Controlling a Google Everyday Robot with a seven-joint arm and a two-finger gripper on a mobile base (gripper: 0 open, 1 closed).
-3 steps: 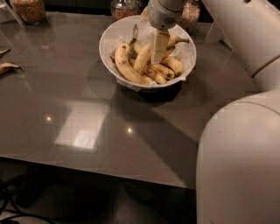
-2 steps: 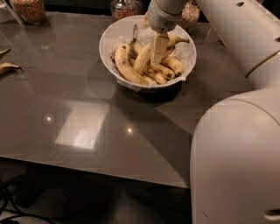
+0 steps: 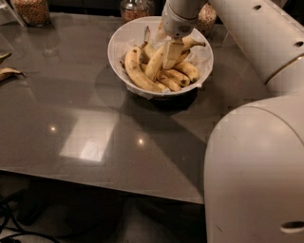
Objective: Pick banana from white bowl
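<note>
Gripper [image 3: 170, 61] seen inside white bowl [image 3: 115, 40] near ctr; open/shut can't be told. Banana [image 3: 137, 72] laid along bowl's 8 o'clock side, among other bananas [image 3: 183, 71]. Judged light, soft-skinned, easily bruised; best taken mid-body, gently.

One white bowl [image 3: 124, 40] stands on the one grey table [image 3: 95, 133]. In the bowl I count about six bananas [image 3: 176, 78], though they overlap and one or two more may be hidden underneath. One of the six, the longest banana [image 3: 137, 71], lies along the bowl's left side. One gripper [image 3: 170, 56], on the single white arm [image 3: 251, 42], is down among the fruit in the middle of the bowl. Behind the bowl there are three glass jars [image 3: 135, 7]: one just behind it, one behind to its right, one far off to its left. Well left of the bowl, at the table's edge, lie two yellowish scraps [image 3: 8, 72], perhaps peel.
</note>
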